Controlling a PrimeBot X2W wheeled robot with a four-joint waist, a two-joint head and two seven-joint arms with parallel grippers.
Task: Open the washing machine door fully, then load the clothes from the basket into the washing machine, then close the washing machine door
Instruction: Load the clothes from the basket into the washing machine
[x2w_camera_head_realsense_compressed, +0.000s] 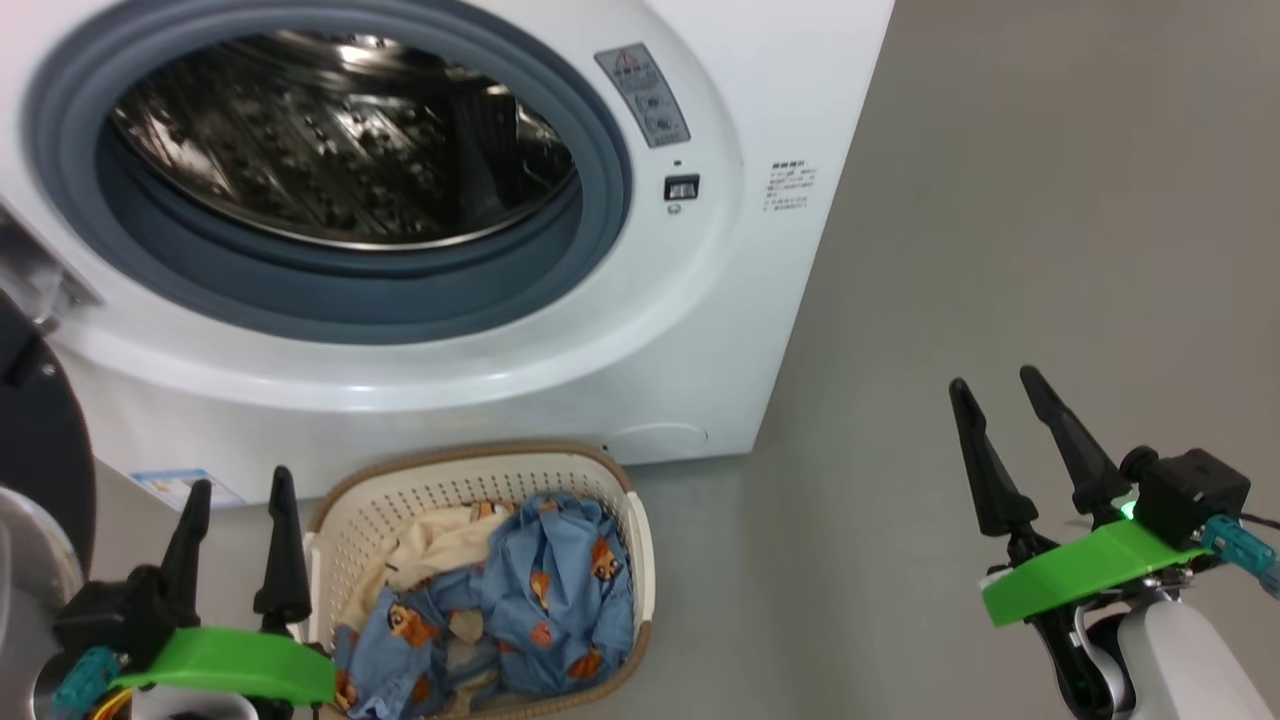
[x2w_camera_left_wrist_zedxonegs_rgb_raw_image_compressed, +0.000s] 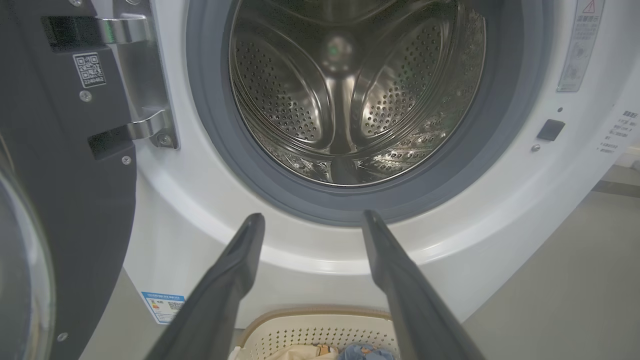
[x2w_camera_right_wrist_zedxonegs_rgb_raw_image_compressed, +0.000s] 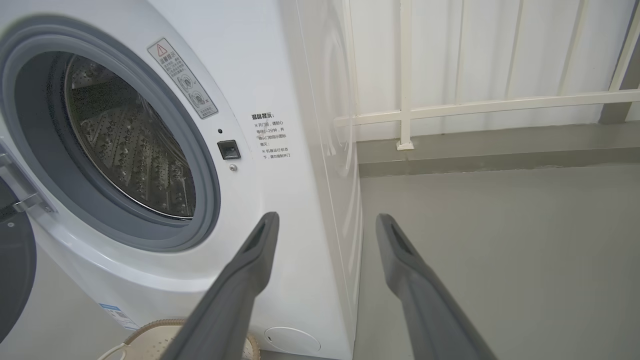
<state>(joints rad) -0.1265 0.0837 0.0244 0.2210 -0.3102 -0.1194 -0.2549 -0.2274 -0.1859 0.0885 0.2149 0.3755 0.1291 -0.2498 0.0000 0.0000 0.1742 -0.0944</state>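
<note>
The white washing machine stands with its steel drum exposed. Its black door is swung wide to the left, hinge showing. On the floor below the opening sits the cream basket, holding the blue animal-print clothes and a cream cloth. My left gripper is open, just left of the basket, holding nothing. My right gripper is open too, over bare floor to the right of the machine. In the left wrist view the open fingers point at the drum.
Grey floor stretches to the right of the machine. A white railing and wall stand behind it. The open door juts out at the far left beside my left arm. A blue label sticker marks the machine's lower front.
</note>
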